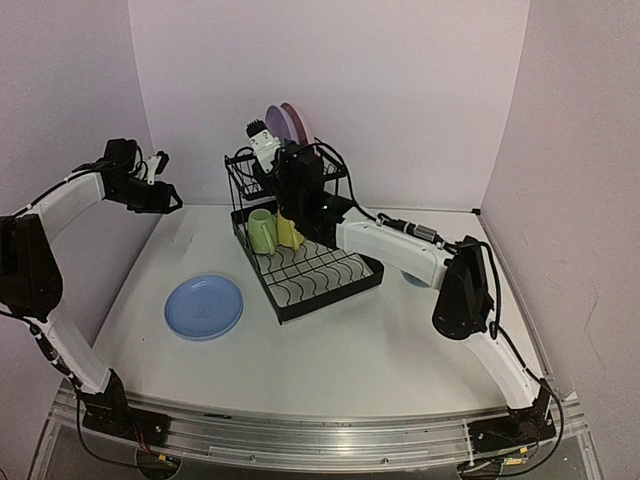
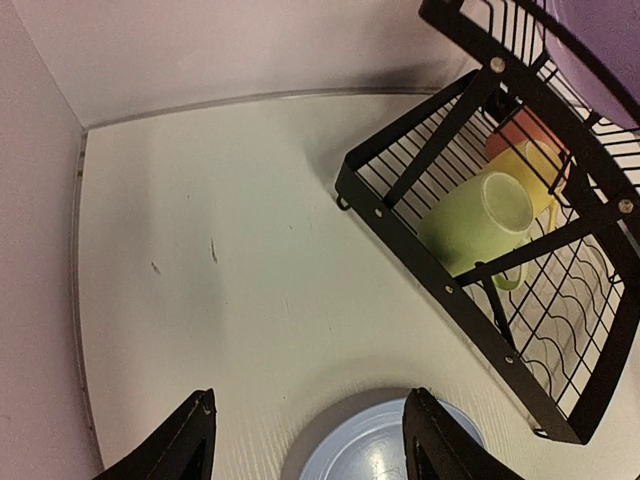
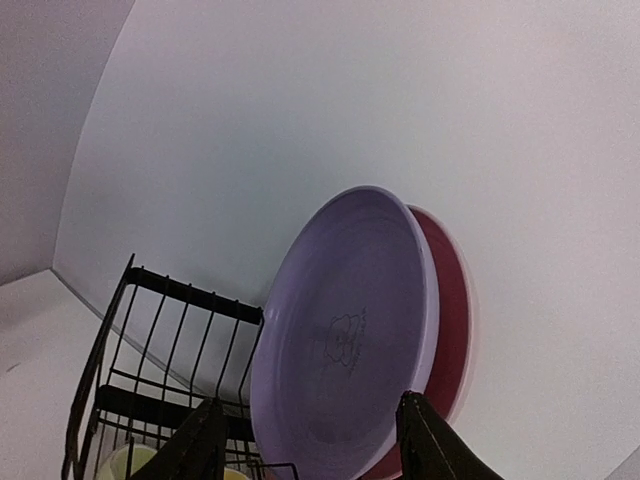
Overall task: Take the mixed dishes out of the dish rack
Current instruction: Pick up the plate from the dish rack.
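Pale lilac walls boxing in a white table [image 1: 330, 350], seen from the overhead cam. The dish rack [image 1: 320, 275] sits mid-table toward the back, angled. A light green mug [image 1: 261, 231] and a yellow mug [image 1: 288, 230] lie in its lower tray. The purple plate [image 1: 277, 123] and pink plate [image 1: 298, 120] stand on edge in the upper shelf. The blue plate [image 1: 204, 306] is flat on the table, left of the rack and apart from it. The left tool [image 1: 160, 166] hangs high over the table's left side, and the right tool [image 1: 257, 130] is up at the upper shelf, just left of the two plates.

Left wrist cam: the left tool [image 2: 305, 440] is wide, with nothing between its fingers [image 2: 185, 440]. The blue plate [image 2: 380, 458] shows below the gap. The rack [image 2: 450, 290] is off to the right, mugs lying inside with a pink mug [image 2: 520, 135] behind the yellow one.

Right wrist cam: the right tool [image 3: 310, 440] is also spread wide, gripping nothing. The purple plate [image 3: 345, 340] stands just ahead, with the pink plate [image 3: 452, 310] right behind it.
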Controlling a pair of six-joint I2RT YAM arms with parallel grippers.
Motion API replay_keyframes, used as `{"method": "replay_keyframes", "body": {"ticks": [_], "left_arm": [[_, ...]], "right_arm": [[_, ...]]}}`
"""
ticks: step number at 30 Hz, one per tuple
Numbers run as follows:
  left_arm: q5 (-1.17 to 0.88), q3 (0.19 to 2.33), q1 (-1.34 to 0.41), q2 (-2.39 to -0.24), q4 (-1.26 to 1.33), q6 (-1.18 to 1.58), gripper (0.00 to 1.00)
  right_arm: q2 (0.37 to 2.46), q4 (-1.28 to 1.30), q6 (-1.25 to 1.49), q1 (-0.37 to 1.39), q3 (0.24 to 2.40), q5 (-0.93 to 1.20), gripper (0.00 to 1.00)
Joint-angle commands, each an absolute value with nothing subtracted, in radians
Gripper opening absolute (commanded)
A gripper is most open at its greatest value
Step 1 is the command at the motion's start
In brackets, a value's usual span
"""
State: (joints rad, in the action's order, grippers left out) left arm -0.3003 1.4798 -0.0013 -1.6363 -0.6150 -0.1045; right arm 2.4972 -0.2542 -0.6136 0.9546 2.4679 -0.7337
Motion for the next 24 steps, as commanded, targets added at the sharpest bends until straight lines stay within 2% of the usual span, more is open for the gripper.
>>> {"method": "replay_keyframes", "body": {"ticks": [1,9,15,24], "left_arm": [[-0.315,1.543,-0.017,-1.642,-0.565,-0.159,0.63],[-0.321,1.549,-0.024,-1.668,-0.592,-0.174,0.63],[-0.315,1.543,-0.028,-1.662,-0.580,-0.175,0.63],[-0.316,1.533,-0.028,-1.664,-0.579,-0.166,0.63]], "right_arm": [[2.530,-0.470,-0.870,0.949,2.544,-0.781,0.55],[2.621,-0.636,-1.086,0.946,2.592,-0.791,0.57],[2.593,-0.632,-0.962,0.910,2.525,-0.794,0.50],[2.633,-0.536,-0.864,0.882,2.600,-0.783,0.51]]}}
